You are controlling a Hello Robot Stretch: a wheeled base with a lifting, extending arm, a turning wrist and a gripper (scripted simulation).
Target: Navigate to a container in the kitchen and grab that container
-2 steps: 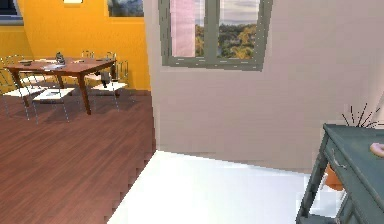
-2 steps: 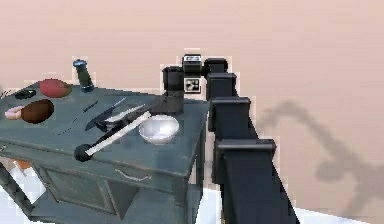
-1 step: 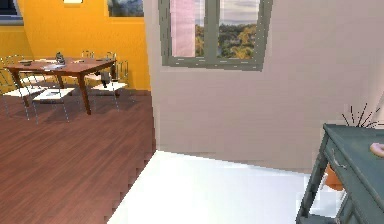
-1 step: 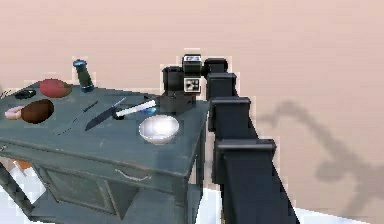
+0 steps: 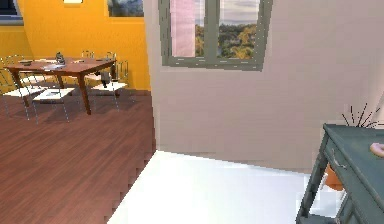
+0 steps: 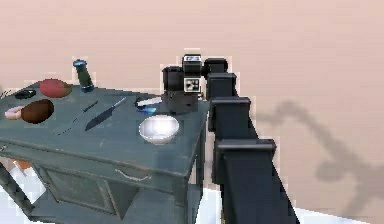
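Arm beside bowl sideways; dining table ahead.

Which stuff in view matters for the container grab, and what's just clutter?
Job:
- metal bowl, the likeliest container
- hand, near the bowl
- grey-green table that the bowl stands on

Lying about:
- knife
- dark bottle
- red-brown round things
- dining table and chairs
- window
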